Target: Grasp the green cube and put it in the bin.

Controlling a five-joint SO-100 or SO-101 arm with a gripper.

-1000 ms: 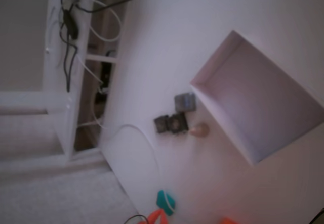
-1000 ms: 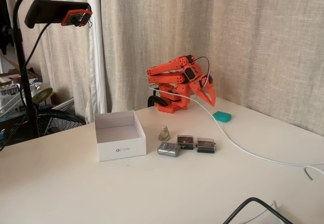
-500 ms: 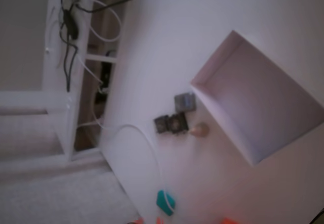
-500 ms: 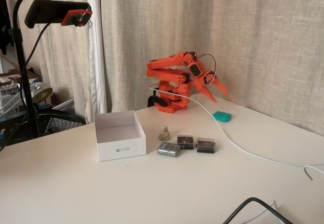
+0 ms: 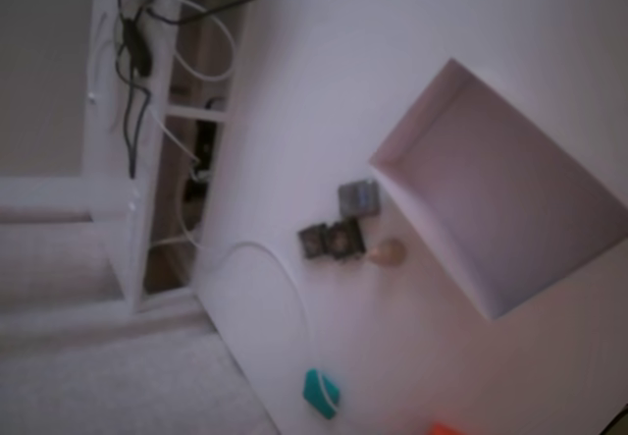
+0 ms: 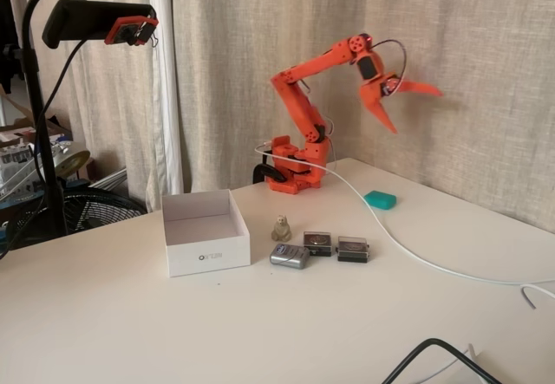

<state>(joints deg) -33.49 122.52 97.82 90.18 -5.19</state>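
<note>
The green cube point(image 6: 380, 199) lies on the white table to the right of the arm's base, beside a white cable; in a fixed view looking down it is the teal block point(image 5: 321, 393) near the bottom edge. The bin point(image 6: 208, 256) is a shallow white box at the table's left, shown with a lavender inside point(image 5: 417, 121) from above. My orange gripper point(image 6: 414, 111) hangs high in the air above and slightly right of the cube, jaws spread open and holding nothing. It is far from both cube and bin.
Three dark square pieces point(image 6: 317, 243) and a small tan figure point(image 6: 281, 228) sit between bin and cube. A white cable point(image 6: 408, 250) runs from the arm base across the table. A black cable point(image 6: 434, 347) lies at the front edge. A camera stand point(image 6: 95, 20) rises at left.
The arm has unfolded and risen from a low pose near the cube to high in the air. Its orange fingers have left the bottom of the downward-looking view. The cube has not moved.
</note>
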